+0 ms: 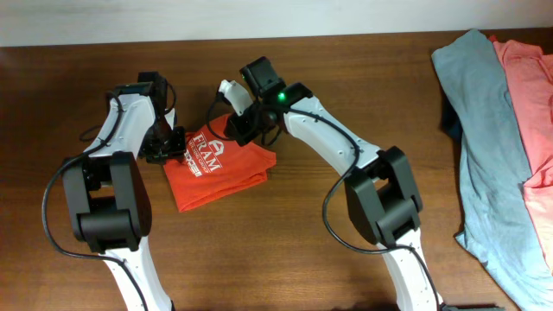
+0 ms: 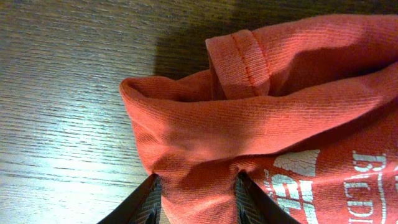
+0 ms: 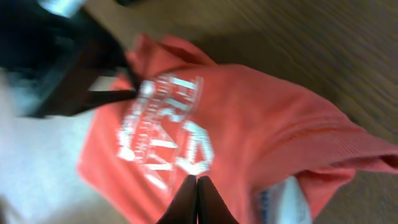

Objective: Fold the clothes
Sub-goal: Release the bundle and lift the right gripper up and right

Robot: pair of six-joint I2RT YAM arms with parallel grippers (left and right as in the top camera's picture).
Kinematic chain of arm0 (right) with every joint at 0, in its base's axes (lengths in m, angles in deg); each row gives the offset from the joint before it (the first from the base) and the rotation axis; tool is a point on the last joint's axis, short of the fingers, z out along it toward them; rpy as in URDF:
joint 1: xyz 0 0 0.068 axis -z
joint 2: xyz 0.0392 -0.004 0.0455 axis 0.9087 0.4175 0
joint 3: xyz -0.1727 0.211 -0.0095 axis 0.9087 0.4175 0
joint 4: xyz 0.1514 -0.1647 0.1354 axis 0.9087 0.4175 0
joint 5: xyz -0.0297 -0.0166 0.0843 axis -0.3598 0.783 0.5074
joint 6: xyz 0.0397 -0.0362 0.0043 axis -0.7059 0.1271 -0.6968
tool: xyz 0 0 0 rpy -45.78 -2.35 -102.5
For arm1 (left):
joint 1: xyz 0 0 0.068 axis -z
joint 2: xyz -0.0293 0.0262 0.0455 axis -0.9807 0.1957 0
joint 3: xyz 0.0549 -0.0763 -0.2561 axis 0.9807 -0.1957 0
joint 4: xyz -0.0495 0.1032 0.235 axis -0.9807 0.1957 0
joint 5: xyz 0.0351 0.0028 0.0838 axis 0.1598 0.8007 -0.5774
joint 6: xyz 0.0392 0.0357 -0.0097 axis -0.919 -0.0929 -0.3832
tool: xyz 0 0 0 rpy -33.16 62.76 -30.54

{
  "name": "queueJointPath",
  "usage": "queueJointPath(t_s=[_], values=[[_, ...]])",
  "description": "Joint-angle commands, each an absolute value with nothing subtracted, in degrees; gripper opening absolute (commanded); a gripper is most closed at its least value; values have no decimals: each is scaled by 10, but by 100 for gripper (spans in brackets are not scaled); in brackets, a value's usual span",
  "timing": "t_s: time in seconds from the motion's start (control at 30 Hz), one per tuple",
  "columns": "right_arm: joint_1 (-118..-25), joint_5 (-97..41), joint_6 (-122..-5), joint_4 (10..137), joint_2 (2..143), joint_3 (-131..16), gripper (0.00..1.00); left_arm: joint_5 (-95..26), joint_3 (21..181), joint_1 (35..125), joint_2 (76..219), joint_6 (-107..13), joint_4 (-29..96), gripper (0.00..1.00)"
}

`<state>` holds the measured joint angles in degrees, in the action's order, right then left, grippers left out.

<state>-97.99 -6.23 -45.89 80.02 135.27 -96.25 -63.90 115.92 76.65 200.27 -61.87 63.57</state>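
Observation:
An orange-red T-shirt (image 1: 220, 168) lies folded small on the table left of centre, white print facing up. My left gripper (image 1: 164, 149) is at its left edge. In the left wrist view a bunched fold of the shirt (image 2: 273, 124) fills the gap between the left gripper's (image 2: 198, 199) jaws, but it is not yet shut on the cloth. My right gripper (image 1: 238, 130) hovers over the shirt's top edge. In the right wrist view the right gripper (image 3: 196, 179) has its fingertips pressed together over the printed shirt (image 3: 261, 130), with no cloth between them.
A grey T-shirt (image 1: 484, 130) and a salmon-pink one (image 1: 531, 95) lie spread at the table's right side, running off the right edge. Bare wooden table (image 1: 346, 52) lies between them and the arms.

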Motion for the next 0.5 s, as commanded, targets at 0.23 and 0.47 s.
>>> queueJointPath(t_s=[0.23,0.47], values=[[-959,-202,-575,819,1385,-964,9,-639,1148,764,2024,-628,647,40],[-949,-232,-581,898,1385,-964,20,-639,1148,764,2024,-628,672,40]])
